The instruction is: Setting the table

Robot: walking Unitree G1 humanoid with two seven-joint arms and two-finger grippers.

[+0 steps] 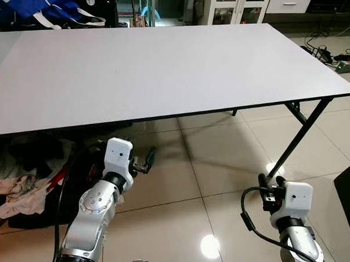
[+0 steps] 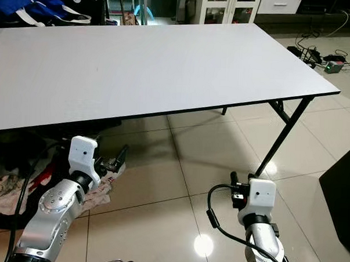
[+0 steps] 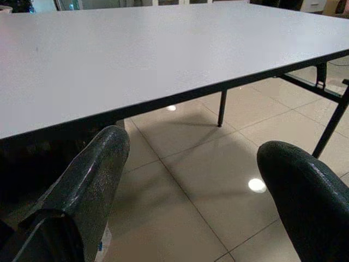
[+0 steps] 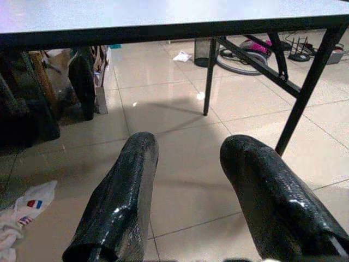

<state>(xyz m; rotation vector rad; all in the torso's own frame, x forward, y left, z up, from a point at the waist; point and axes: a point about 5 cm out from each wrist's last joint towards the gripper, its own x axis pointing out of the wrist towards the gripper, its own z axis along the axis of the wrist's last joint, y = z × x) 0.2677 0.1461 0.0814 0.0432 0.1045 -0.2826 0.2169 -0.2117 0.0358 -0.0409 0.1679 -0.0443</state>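
Both silver arms are bent at the elbow and held low in front of the robot, at about the level of the white counter (image 1: 166, 67), whose top is bare. The left tool (image 1: 149, 159) sits just in front of the counter's near edge, its wrist turned so the fingers (image 3: 90, 185) aim forward and slightly inward; they stand wide apart with nothing between them. The right tool (image 1: 270, 181) hovers over the tiled floor (image 1: 220, 162), near the counter's black folding leg (image 1: 299, 136), its fingers (image 4: 125, 196) also parted and holding nothing. A heap of clothes (image 1: 16, 182) lies under the counter on the robot's left, and a blue bag (image 1: 35, 9) sits beyond the far edge.
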